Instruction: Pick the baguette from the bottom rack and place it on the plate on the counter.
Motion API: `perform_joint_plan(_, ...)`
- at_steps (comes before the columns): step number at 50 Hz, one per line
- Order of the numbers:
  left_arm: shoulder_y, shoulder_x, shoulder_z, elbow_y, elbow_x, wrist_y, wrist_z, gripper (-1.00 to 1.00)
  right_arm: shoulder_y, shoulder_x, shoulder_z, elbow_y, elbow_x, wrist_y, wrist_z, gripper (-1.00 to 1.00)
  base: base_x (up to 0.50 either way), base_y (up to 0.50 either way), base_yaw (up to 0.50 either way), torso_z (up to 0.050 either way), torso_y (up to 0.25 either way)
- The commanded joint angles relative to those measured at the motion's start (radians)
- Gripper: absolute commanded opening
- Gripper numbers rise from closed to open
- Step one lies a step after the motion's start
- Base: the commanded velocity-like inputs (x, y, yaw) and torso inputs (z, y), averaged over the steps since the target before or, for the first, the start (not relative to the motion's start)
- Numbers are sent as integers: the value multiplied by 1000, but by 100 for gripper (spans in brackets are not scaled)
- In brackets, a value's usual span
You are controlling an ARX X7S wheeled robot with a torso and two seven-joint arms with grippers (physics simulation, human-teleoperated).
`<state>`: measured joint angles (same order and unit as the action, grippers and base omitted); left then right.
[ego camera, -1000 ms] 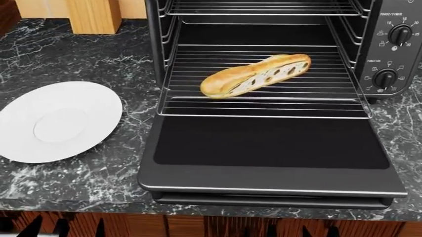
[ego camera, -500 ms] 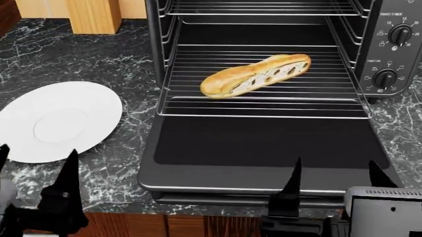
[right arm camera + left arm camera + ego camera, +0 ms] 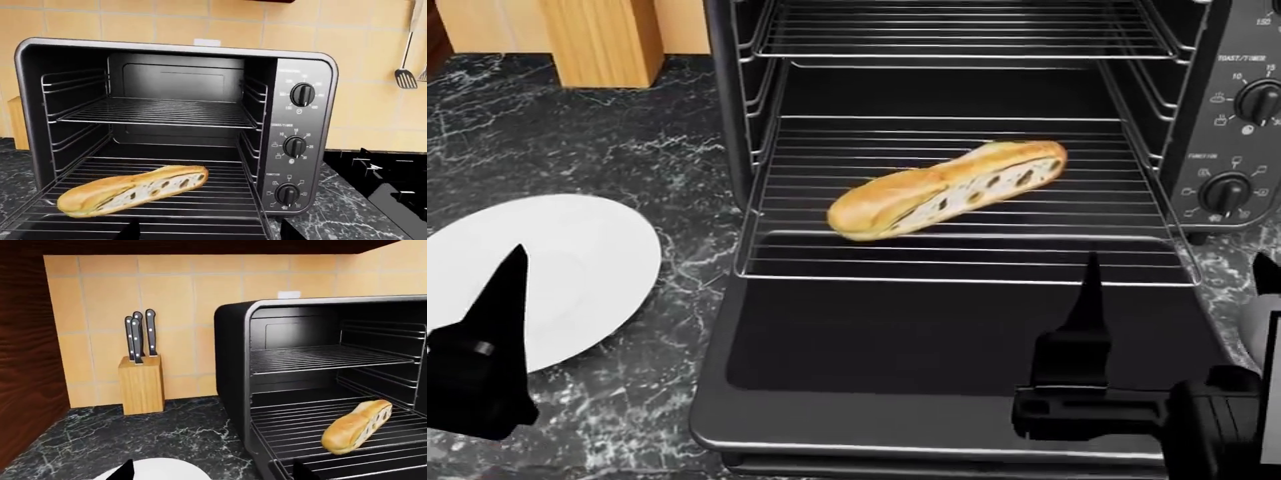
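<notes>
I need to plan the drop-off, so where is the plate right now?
In the head view the plate lies on the counter at the left, beside the open oven door, with the left gripper over its near edge.

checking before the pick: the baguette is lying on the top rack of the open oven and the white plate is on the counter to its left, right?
Not quite. The baguette lies on the bottom rack; the top rack is bare, as the right wrist view shows. The plate does sit on the counter left of the oven.
</notes>
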<state>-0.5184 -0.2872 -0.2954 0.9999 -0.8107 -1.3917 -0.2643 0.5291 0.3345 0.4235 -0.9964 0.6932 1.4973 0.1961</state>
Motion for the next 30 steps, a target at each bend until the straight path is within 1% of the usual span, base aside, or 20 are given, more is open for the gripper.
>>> perform_joint_plan(1,-19,-9,-31,1,-45,-32,-19,100,44,16,72,-5,140,64,70,100,219,0,0,0,0)
perform_joint_plan(11,-5,-21,3,-21,-26,25,-39,100,32,32,78,11,202,47,110,100,220,0,0,0,0)
perform_joint_plan(15,-2,-28,12,-34,-34,30,-35,100,60,56,116,15,294,68,166,100,146,0,0,0,0)
perform_joint_plan(19,-21,-20,41,-58,-62,15,-22,100,56,81,117,46,376,64,222,100,0,0,0,0,0)
perform_joint_plan(20,-36,-6,49,-81,-77,30,0,100,55,90,114,50,378,55,228,100,0,0,0,0,0)
perform_joint_plan(22,-86,-5,128,-133,-42,51,9,100,60,99,109,57,394,55,244,100,0,0,0,0,0)
perform_joint_plan(24,-145,-2,179,-156,-57,47,39,100,65,109,112,62,421,56,262,100,0,0,0,0,0)
perform_joint_plan(25,-183,6,222,-175,-50,62,56,100,64,117,111,66,426,51,265,100,0,0,0,0,0)
perform_joint_plan(26,-214,33,228,-222,-64,43,56,100,62,121,116,76,432,48,269,100,0,0,0,0,0)
perform_joint_plan(27,-231,36,275,-253,-35,59,58,100,58,125,107,82,425,38,270,100,0,0,0,0,0)
perform_joint_plan(29,-257,54,303,-287,-25,72,64,100,48,128,105,80,431,31,275,100,0,0,0,0,0)
perform_joint_plan(30,-283,86,289,-323,-47,58,63,100,31,136,90,83,414,11,265,100,0,0,0,0,0)
